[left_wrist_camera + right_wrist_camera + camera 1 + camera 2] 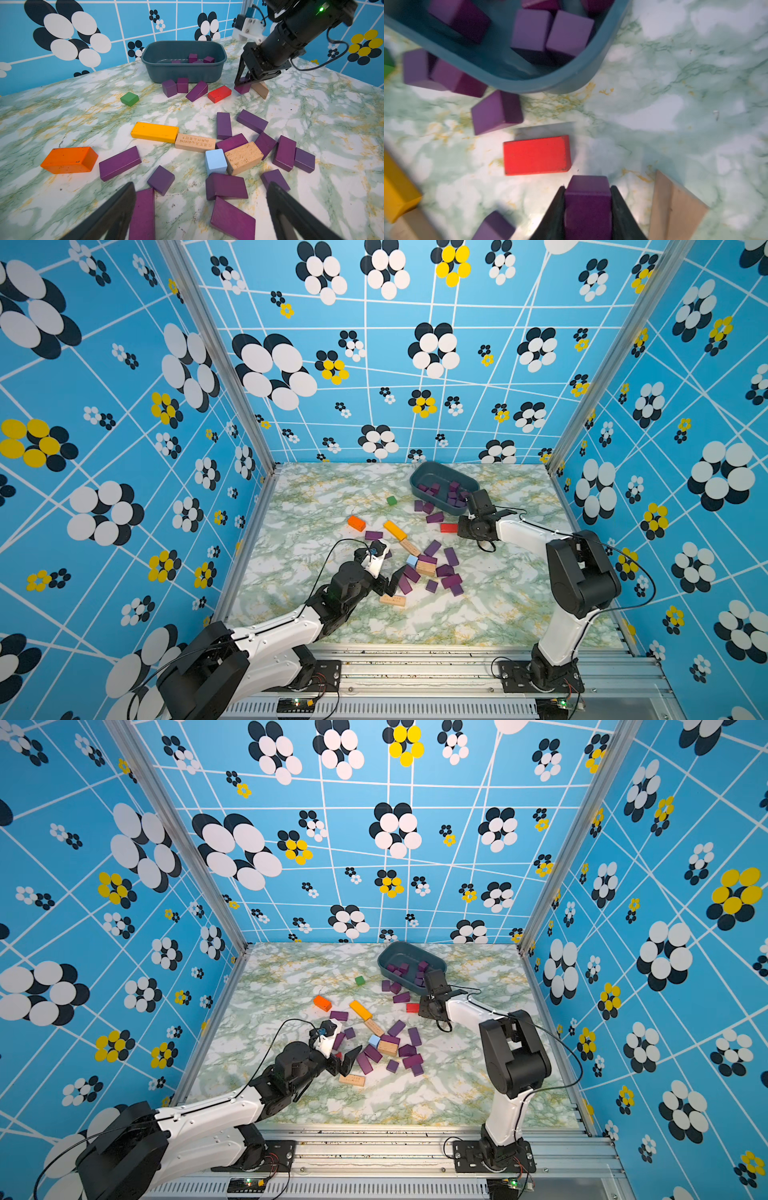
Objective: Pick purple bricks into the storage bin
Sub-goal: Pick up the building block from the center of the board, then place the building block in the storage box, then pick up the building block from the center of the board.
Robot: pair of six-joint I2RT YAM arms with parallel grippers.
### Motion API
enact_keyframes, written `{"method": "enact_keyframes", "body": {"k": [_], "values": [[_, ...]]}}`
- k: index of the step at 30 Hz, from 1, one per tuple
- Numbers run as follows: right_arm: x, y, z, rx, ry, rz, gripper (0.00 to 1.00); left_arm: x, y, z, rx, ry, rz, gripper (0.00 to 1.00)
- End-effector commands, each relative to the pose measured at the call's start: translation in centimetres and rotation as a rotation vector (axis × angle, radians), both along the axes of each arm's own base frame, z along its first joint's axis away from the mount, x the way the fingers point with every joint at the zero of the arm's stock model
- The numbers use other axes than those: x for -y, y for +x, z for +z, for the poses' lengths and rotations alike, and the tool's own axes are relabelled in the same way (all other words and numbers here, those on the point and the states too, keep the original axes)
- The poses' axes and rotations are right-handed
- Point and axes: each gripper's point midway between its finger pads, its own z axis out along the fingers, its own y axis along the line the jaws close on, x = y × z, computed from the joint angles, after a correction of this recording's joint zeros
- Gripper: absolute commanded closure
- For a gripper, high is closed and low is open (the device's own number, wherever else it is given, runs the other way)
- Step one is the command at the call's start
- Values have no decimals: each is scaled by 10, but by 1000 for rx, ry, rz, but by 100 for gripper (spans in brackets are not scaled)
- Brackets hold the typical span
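1. Check the right gripper [587, 188]. Its jaws are closed on one purple brick [587, 207], with a finger pressed against each side face.
2. Locate that held brick in the left wrist view [242, 88]. It sits down at table level, just beside a tan wedge block [260, 89] and near the red block [219, 94]. You cannot tell whether it is clear of the table [332, 489].
3. Check the left gripper [200, 193]. Its jaws stand wide apart and hold nothing. It hangs low over the main cluster, with purple bricks lying on the table between and beyond its fingers [124, 199].
4. Find the storage bin [419, 472] at the far side of the table, right of centre in both top views. It stands upright with several purple bricks [453, 493] inside. The right gripper is just outside its near corner.
5. Note the loose purple bricks. Three [182, 85] lie against or just beside the bin's near wall. The main cluster [446, 570] lies mid-table, mixed with two tan blocks [243, 158] and a light blue cube [216, 162].
6. Note the other colours. The yellow block [154, 132], orange block [69, 160] and green block [129, 98] lie on the table, all outside the bin.
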Motion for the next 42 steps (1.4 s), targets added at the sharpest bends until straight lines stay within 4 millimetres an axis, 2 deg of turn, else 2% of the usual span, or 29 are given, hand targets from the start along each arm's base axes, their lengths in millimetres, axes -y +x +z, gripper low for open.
{"method": "enact_keyframes", "body": {"k": [1, 3, 6, 9, 12, 18, 19, 22, 24, 28, 32, 37, 42], "values": [[-7, 5, 51, 118, 56, 20, 78, 1, 4, 2, -8, -13, 18, 1], [-10, 14, 71, 186, 74, 26, 76, 0, 4, 2, -11, -10, 23, 0], [-12, 32, 89, 238, 80, 29, 76, -2, 5, 1, -13, -9, 34, 1], [-12, 55, 96, 255, 117, 0, 76, -2, 4, 2, -11, -9, 34, 0], [-11, 79, 90, 260, 134, -23, 77, -4, 5, 3, -10, -10, 41, 0], [-9, 118, 64, 219, 144, -62, 71, -9, 5, 4, -6, 4, 59, 0], [-8, 123, 61, 218, 149, -70, 68, -9, 5, 4, -6, 8, 62, 1], [-3, 131, 49, 202, 167, -94, 45, -12, 7, 2, -5, 17, 75, 0], [-5, 134, 54, 219, 188, -82, 33, -14, 8, 2, -7, 27, 87, 0], [-5, 124, 73, 265, 187, -42, 28, -19, 12, 0, -26, 71, 119, 0], [6, 99, 90, 301, 136, -21, 27, -37, 19, -2, -49, 190, 198, 1], [17, 51, 109, 350, 113, 23, 27, -66, 29, -3, -149, 185, 318, 0], [38, -7, 113, 349, 85, -4, 23, -82, 33, -13, -338, 102, 356, 0]]}}
